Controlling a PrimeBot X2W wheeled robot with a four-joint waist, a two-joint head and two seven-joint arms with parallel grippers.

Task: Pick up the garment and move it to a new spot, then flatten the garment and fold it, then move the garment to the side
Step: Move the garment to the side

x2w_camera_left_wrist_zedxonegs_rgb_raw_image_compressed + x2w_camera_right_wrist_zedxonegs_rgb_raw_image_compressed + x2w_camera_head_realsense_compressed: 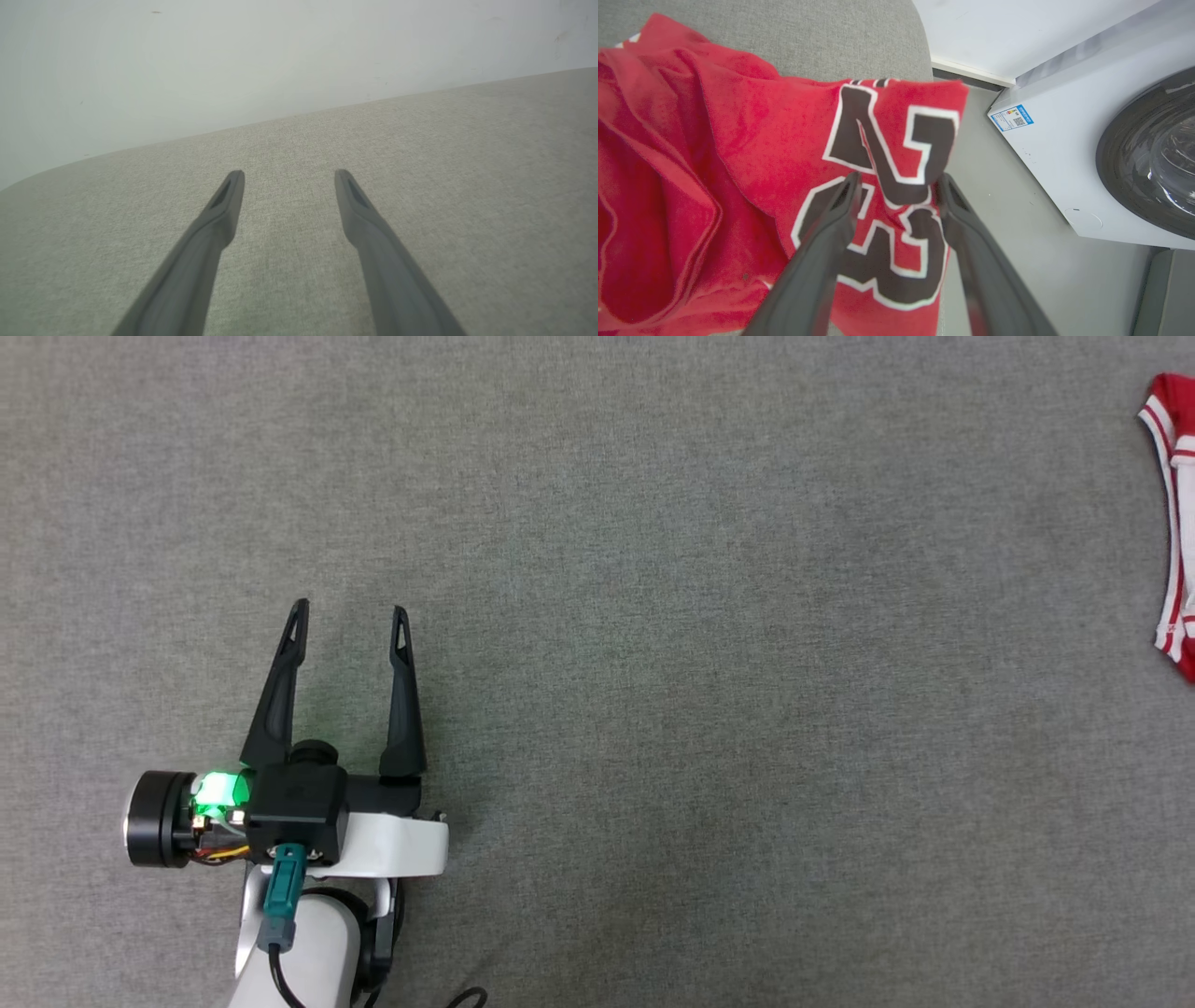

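Red shirt (752, 140), rumpled, black 23 facing up, lies at the far right edge of the grey worktop (653, 709). Its numbered part pokes past the rim above the floor (1017, 261), with a washer (1064, 154) close by. My right jaws stand parted, gripping nothing, with a raised ridge of cloth between their tips. My left jaws rest spread and empty at near left, well apart. This fits closing in for a pickup or letting go after a set-down. Either way, I judge the overhang to be the risk: the tips must not drag cloth outward.

Garment (738, 140) at the surface's (653, 616) right edge, washing machine (1064, 154) beyond
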